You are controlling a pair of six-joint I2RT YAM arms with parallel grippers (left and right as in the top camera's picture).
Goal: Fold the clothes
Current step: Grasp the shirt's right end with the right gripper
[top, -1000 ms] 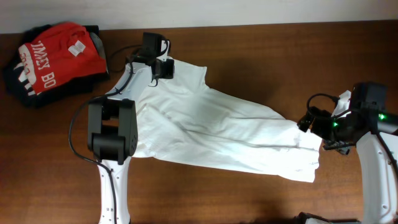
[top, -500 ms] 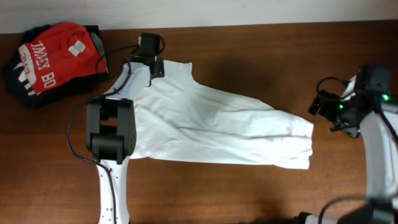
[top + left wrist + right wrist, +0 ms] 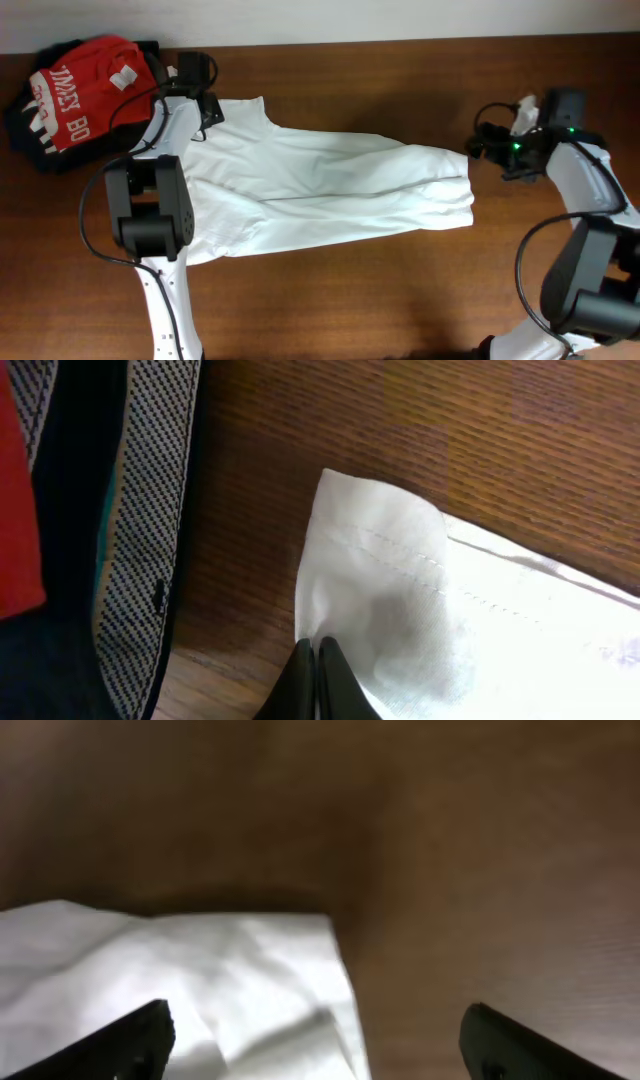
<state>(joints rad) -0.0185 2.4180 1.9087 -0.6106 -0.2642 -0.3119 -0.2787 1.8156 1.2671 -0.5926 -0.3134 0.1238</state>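
The white T-shirt [image 3: 310,190] lies spread across the table's middle, wrinkled, its long axis left to right. My left gripper [image 3: 205,108] is at its far left corner, shut on the shirt's hemmed corner [image 3: 370,570]; the fingertips [image 3: 316,660] pinch the fabric edge. My right gripper [image 3: 483,150] is open, just right of the shirt's right end and above the table. In the right wrist view the shirt's corner [image 3: 250,980] lies between the wide-spread fingers [image 3: 130,1035], not held.
A pile of a red shirt with white lettering [image 3: 85,85] on dark garments [image 3: 30,140] sits at the far left corner, close to my left gripper; its woven dark edge [image 3: 150,510] shows in the left wrist view. Brown wooden table [image 3: 380,290].
My left gripper pulled the shirt's corner left and back toward the pile. My right gripper stayed open and moved back and down. The shirt lies straighter.
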